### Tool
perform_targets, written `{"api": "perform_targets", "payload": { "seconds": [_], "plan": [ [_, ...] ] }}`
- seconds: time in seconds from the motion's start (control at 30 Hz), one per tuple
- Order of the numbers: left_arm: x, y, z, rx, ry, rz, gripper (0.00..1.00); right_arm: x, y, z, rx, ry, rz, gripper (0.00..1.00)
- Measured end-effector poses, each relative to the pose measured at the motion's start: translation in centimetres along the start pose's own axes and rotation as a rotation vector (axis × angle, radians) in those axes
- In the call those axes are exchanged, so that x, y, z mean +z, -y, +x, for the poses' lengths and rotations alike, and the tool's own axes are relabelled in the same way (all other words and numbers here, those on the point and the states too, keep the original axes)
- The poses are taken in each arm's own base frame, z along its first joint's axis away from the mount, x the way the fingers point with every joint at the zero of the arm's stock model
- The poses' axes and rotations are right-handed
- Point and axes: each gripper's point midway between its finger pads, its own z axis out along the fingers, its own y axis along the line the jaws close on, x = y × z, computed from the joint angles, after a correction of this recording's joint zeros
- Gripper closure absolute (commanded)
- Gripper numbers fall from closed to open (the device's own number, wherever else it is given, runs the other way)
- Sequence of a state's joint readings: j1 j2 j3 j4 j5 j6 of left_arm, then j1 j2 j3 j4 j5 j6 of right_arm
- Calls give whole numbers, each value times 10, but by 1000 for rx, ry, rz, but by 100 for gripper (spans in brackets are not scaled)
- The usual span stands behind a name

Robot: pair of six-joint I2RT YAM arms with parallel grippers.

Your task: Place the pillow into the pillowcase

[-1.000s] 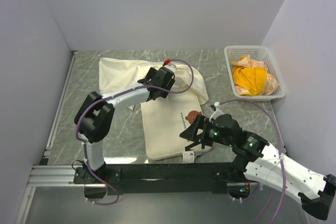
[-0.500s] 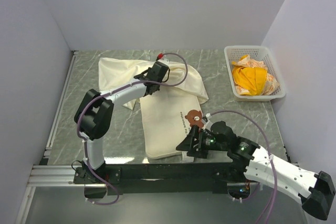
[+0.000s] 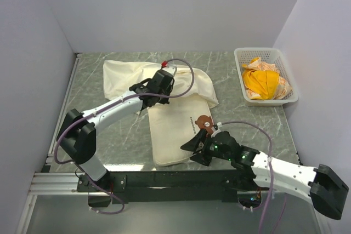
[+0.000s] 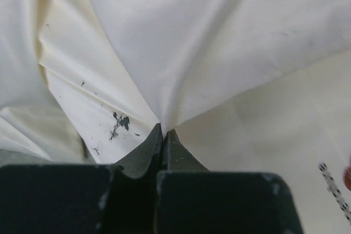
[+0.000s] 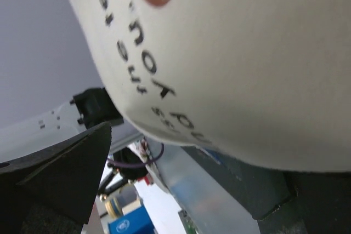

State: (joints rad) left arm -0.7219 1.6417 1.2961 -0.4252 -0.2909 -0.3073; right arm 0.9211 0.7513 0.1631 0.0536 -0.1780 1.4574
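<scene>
Left wrist view shows my left gripper (image 4: 163,133) clenched on a fold of the pillowcase (image 4: 181,47). How much cloth sits between the fingers (image 4: 143,154) is hidden. Black marks on the cloth at lower left are too smeared to read.

In the top view the pillow (image 3: 174,130) lies in the middle of the frame, and the pillowcase partly covers its upper edge. My right gripper (image 3: 194,153) is spread wide at the pillow's lower right corner and grasps nothing. I cannot tell whether it touches.

In the right wrist view the pillow is cut off at the top. Of its blurred black print I read only "you".
</scene>
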Motion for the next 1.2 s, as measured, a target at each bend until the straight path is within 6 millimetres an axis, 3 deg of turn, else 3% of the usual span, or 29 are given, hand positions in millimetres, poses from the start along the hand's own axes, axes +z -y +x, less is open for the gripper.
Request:
{"api": "perform_targets", "payload": {
  "seconds": [0.03,0.1,0.13,0.17,0.23,0.3,0.53,0.67,0.87,1.0,1.2],
  "plan": [
    [-4,8,4,0,-11,24,99,4,2,-3,6,18,10,6],
    [-10,22,9,2,-29,66,99,11,3,-11,11,59,24,34],
    [-14,28,13,8,-41,85,99,12,2,-15,4,77,28,51],
    [-16,32,16,11,-49,98,99,14,0,-21,-3,112,39,75],
    [-25,41,22,14,-66,133,99,13,1,-36,-39,179,78,87],
    [-38,48,24,17,-74,172,99,6,-12,-58,-74,279,96,99],
    [-100,70,2,-2,1,356,99,-53,-81,-133,-210,586,104,100],
    [-128,92,-4,22,16,479,99,-63,-115,-142,-295,625,102,100],
    [-163,109,-25,58,62,594,99,-65,-137,-155,-381,653,166,100],
    [-205,112,-59,77,169,671,99,-84,-158,-164,-424,710,172,100],
    [-278,96,-135,57,399,717,99,-135,-227,-173,-454,818,40,100]
  ]
}}
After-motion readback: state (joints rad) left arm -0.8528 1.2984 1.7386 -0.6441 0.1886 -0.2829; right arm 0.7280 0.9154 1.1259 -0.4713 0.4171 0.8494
